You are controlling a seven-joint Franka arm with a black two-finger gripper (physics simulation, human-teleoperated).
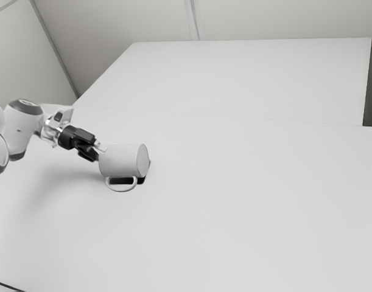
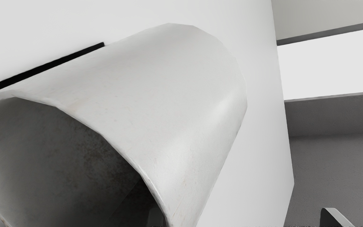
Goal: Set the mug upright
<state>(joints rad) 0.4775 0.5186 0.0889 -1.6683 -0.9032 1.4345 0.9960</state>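
White cylindrical ceramic-looking mug is on its side on the plain white bench, mouth facing the black two-finger hand, base toward the exterior view's right. Hand is right at the mug's mouth, fingers wide, not clamped: one fingertip clear outside the mug wall, the other looks to be inside the mouth. Risks, my read: off-centre close shoves or rolls the mug; shallow bite on the curved rim lets it pivot and slip mid-turn; looped white handle could catch the bench and kick it back over.
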